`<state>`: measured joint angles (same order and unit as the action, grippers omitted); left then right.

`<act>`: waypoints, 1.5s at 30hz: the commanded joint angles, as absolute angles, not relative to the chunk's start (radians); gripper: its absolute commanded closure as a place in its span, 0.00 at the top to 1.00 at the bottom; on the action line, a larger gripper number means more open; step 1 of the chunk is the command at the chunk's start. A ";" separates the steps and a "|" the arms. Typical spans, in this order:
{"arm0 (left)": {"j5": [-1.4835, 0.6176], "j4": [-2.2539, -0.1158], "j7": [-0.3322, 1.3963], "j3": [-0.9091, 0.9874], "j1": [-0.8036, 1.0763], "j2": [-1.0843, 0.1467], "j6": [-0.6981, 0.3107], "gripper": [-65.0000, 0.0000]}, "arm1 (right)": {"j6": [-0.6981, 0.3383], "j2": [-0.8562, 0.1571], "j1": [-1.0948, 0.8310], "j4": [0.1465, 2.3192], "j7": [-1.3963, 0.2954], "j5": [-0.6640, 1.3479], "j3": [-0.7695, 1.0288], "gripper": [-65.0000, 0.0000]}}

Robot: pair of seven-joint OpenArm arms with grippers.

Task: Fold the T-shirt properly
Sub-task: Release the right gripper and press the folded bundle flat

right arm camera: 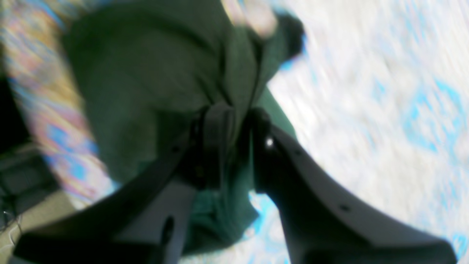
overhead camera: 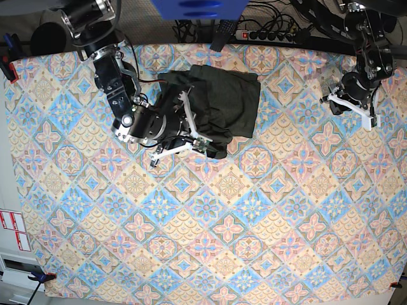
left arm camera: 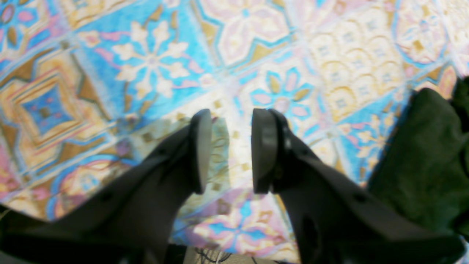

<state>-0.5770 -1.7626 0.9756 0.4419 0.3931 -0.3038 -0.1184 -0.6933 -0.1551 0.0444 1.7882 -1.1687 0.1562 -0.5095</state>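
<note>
The T-shirt (overhead camera: 229, 101) lies bunched in a dark green heap at the back middle of the table. My right gripper (overhead camera: 198, 135) sits at the heap's near left edge. In the blurred right wrist view, the right gripper (right arm camera: 238, 117) has its jaws apart, with a fold of the T-shirt (right arm camera: 146, 73) running through the gap. My left gripper (overhead camera: 350, 108) hovers far to the right of the cloth. The left gripper (left arm camera: 231, 121) is open and empty over the patterned cover, and a corner of the T-shirt (left arm camera: 428, 157) shows at that view's right edge.
A tile-patterned cloth (overhead camera: 254, 222) covers the whole table. A power strip (overhead camera: 267, 35) and cables lie at the front left corner. A blue object (overhead camera: 197, 6) hangs above the back middle. Clamps grip the table's left edge (overhead camera: 7, 67).
</note>
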 commanded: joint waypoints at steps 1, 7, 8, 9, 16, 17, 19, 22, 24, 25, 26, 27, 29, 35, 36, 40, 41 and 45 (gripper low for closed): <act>-0.584 -1.762 0.957 0.447 0.381 -0.317 -0.122 0.28 | -0.698 -0.140 0.059 1.807 -1.141 0.177 -0.516 0.20; -0.582 -1.753 0.963 0.447 0.360 -0.317 -0.122 0.28 | -0.698 -0.134 0.065 1.779 -1.141 0.180 -0.568 0.20; -0.582 -1.753 0.963 0.447 0.358 -0.317 -0.122 0.28 | -0.698 -0.134 0.067 1.764 -1.141 0.179 -0.584 0.20; -0.582 -1.753 0.963 0.447 0.358 -0.317 -0.122 0.28 | -0.698 -0.134 0.067 1.751 -1.141 0.179 -0.588 0.20; -0.584 -1.753 0.963 0.447 0.360 -0.315 -0.122 0.28 | -0.698 -0.134 0.068 1.738 -1.096 0.176 -0.499 0.20; -0.584 -1.753 0.963 0.447 0.361 -0.315 -0.122 0.28 | -0.698 -0.134 0.068 1.736 -1.090 0.176 -0.469 0.20; -0.584 -1.753 0.963 0.447 0.361 -0.315 -0.122 0.28 | -0.698 -0.134 0.068 1.725 -1.089 0.177 -0.418 0.20; -0.584 -1.753 0.963 0.447 0.361 -0.315 -0.122 0.28 | -0.698 -0.142 0.073 1.696 -1.089 0.177 -0.352 0.20; -0.584 -1.753 0.963 0.447 0.361 -0.315 -0.122 0.28 | -0.698 -0.143 0.093 1.666 -1.089 0.177 -0.329 0.20; -0.584 -1.753 0.963 0.447 0.361 -0.315 -0.122 0.28 | -0.698 -0.153 0.096 1.646 -1.087 0.177 -0.326 0.20; -0.584 -1.753 0.963 0.447 0.360 -0.315 -0.122 0.28 | -0.698 -0.163 0.102 1.623 -1.084 0.177 -0.328 0.20; -0.584 -1.753 0.963 0.447 0.360 -0.315 -0.122 0.28 | -0.698 -0.168 0.102 1.598 -1.082 0.176 -0.328 0.20; -0.584 -1.753 0.963 0.447 0.360 -0.315 -0.122 0.28 | -0.698 -0.171 0.102 1.557 -1.059 0.176 -0.328 0.20; -0.584 -1.753 0.963 0.447 0.360 -0.315 -0.122 0.28 | -0.698 -0.171 0.102 1.465 -1.050 0.176 -0.329 0.20; -0.584 -1.753 0.963 0.447 0.360 -0.315 -0.122 0.28 | -0.698 -0.171 0.102 1.465 -1.052 0.176 -0.329 0.20; -0.584 -1.753 0.963 0.447 0.360 -0.315 -0.122 0.28 | -0.698 -0.171 0.099 1.466 -1.059 0.177 -0.320 0.26; -0.584 -1.753 0.963 0.447 0.360 -0.315 -0.122 0.28 | -0.698 -0.171 0.099 1.466 -1.069 0.177 -0.320 0.28; -0.584 -1.753 0.963 0.447 0.358 -0.315 -0.124 0.28 | -0.698 -0.171 0.097 1.534 -1.084 0.179 -0.320 0.32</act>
